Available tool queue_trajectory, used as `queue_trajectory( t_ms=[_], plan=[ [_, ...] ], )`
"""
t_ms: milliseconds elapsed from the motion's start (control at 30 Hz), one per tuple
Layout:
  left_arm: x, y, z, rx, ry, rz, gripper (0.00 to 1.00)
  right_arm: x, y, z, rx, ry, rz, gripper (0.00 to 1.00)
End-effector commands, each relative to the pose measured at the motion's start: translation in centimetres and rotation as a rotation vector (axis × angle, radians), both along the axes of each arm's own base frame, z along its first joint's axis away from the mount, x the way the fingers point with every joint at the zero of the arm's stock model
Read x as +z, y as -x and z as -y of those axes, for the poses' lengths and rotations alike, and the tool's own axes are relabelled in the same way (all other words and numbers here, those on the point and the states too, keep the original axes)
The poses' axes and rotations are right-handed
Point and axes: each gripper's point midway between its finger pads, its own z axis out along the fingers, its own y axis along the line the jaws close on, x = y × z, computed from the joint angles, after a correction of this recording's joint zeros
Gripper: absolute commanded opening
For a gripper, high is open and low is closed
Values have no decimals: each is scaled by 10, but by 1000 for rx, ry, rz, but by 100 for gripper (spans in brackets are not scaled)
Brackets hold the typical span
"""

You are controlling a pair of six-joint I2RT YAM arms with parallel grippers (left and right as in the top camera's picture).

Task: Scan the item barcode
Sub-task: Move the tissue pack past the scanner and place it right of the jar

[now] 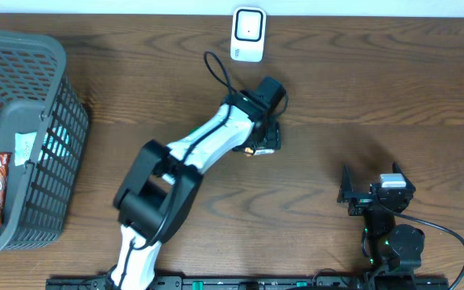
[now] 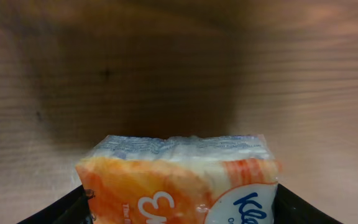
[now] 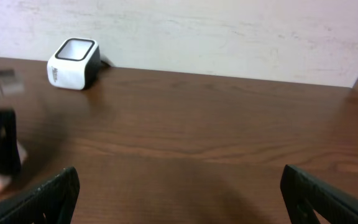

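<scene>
While my left gripper held the pack near the scanner, unscanned, my right gripper stood wide.

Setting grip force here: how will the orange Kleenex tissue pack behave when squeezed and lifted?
The Kleenex tissue pack probably squashes rather than staying stiff: its top edge looks soft and uneven. The glossy plastic wrap may be slippery. Being tissue, it is likely light for its bulk.
</scene>
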Motion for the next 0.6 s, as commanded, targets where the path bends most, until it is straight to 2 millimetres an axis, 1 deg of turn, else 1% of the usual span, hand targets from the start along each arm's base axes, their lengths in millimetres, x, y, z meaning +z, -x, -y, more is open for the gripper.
queue_trajectory(
  t_ms=[0,33,67,100,167,200,233,300,400,433,467,500,533,567],
  plan=[
    [-7,-8,-12,3,-61,23,72,-1,0,3,-12,1,-4,99],
    [-8,-9,-14,-4,-72,28,72,-1,0,3,-12,1,-4,99],
    [-7,-11,-17,-8,-90,42,89,-1,0,3,-12,1,-4,99],
    [-5,-13,-17,-19,-94,55,99,-1,0,3,-12,1,-4,99],
    [5,-17,-17,-56,-97,91,98,-1,0,3,-12,1,-4,99],
    [14,-20,-14,-79,-88,110,98,-1,0,3,-12,1,-4,99],
    [28,-23,-12,-104,-75,136,98,-1,0,3,-12,1,-4,99],
    [64,-28,-6,-161,-52,199,98,-1,0,3,-12,1,-4,99],
    [139,-32,-4,-261,-15,335,98,-1,0,3,-12,1,-4,99],
    [167,-34,-9,-279,-9,393,98,-1,0,3,-12,1,-4,99],
    [196,-37,-19,-272,-18,459,98,-1,0,3,-12,1,-4,99],
    [224,-39,-34,-247,-42,527,98,-1,0,3,-12,1,-4,99],
    [251,-43,-53,-205,-80,597,98,-1,0,3,-12,1,-4,99],
    [278,-45,-79,-138,-127,669,98,-1,0,3,-12,1,-4,99]
  ],
)
